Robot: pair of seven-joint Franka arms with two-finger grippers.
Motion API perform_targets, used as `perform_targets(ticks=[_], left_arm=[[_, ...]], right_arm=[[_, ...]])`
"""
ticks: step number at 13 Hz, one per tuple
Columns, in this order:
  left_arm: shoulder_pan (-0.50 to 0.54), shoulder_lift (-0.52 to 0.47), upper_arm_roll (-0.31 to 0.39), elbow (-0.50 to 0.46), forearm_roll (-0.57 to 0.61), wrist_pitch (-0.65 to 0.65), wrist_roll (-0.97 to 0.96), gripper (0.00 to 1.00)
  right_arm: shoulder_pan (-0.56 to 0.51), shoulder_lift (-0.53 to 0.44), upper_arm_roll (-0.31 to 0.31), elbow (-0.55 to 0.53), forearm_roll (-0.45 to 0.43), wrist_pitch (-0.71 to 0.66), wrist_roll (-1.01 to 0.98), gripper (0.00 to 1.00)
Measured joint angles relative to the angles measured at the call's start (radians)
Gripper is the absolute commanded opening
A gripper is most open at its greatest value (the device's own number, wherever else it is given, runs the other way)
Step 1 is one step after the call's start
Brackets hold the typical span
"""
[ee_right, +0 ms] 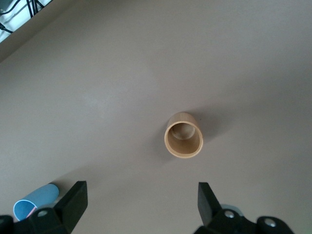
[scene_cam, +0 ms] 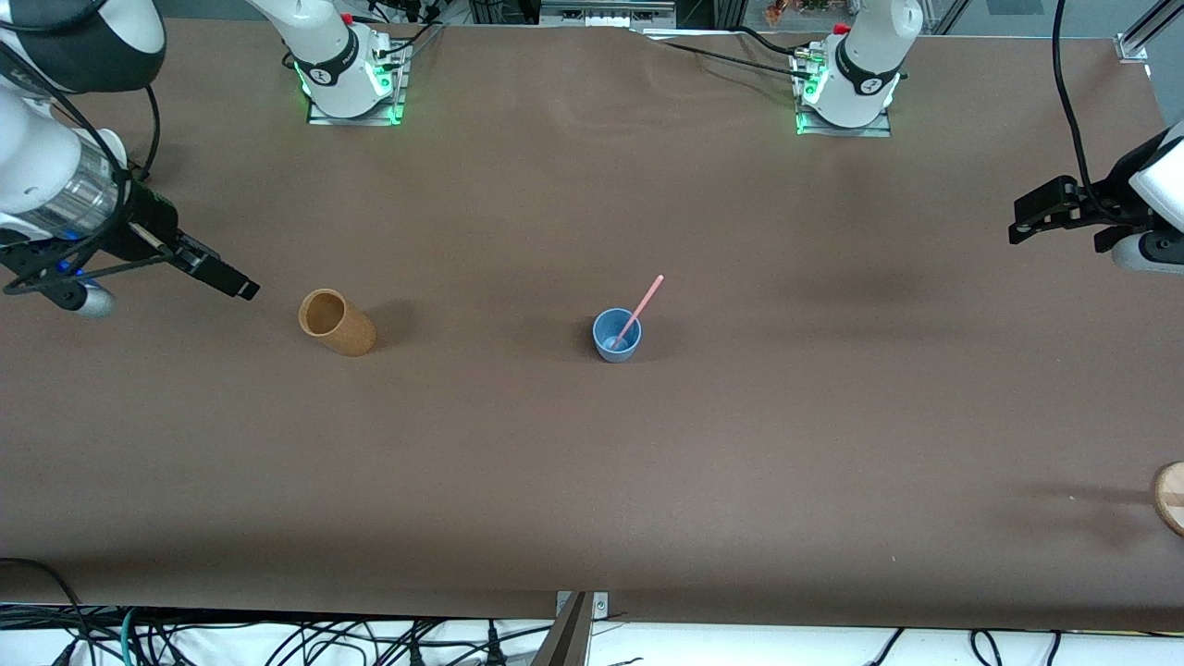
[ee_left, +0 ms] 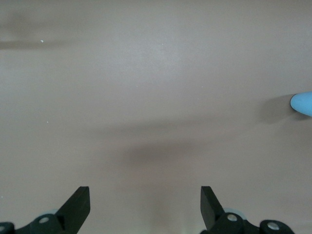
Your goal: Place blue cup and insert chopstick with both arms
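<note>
The blue cup [scene_cam: 617, 335] stands upright near the middle of the bench [scene_cam: 592, 481], on its brown covering. The pink chopstick [scene_cam: 638, 313] sits inside the cup, its lower end on the cup floor and its shaft leaning against the rim, tilted up and toward the left arm's end of the bench. Nothing touches the cup or the chopstick.

A tan wooden cup [scene_cam: 337, 322] stands upright on the bench toward the right arm's end, well apart from the blue cup and about as far from the front camera. A round wooden object [scene_cam: 1171, 497], cut off by the picture edge, lies at the left arm's end of the bench, nearer to the front camera than the blue cup.

The right gripper [scene_cam: 222, 275] hangs over bare bench at the right arm's end, beside the wooden cup and apart from it. In the right wrist view its fingers [ee_right: 73, 200] are spread wide with nothing between them; the wooden cup [ee_right: 183, 135] shows open-mouthed, and the blue cup [ee_right: 34, 204] appears at the picture edge.

The left gripper [scene_cam: 1041, 215] hangs over bare bench at the left arm's end, well apart from the blue cup. In the left wrist view its fingers [ee_left: 78, 204] are spread wide and hold nothing; a part of the blue cup [ee_left: 303, 103] shows at the picture edge.

No object lies between either gripper and the blue cup.
</note>
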Motion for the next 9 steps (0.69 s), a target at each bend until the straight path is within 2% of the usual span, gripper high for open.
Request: perform_targets(ticks=[2, 5, 7, 9], left_arm=[[0.000, 0.000, 0.000, 0.000, 0.000, 0.000, 0.000, 1.00], [0.000, 0.000, 0.000, 0.000, 0.000, -0.001, 0.000, 1.00], [0.000, 0.000, 0.000, 0.000, 0.000, -0.001, 0.000, 1.00], [0.000, 0.000, 0.000, -0.001, 0.000, -0.001, 0.000, 1.00]], right_arm=[[0.000, -0.018, -0.009, -0.022, -0.035, 0.004, -0.207, 1.00], [-0.003, -0.076, -0.097, -0.056, -0.051, -0.038, -0.550, 1.00], [-0.009, -0.096, -0.124, -0.071, -0.070, -0.035, -0.621, 1.00], [-0.011, -0.096, -0.124, -0.070, -0.085, -0.007, -0.628, 1.00]])
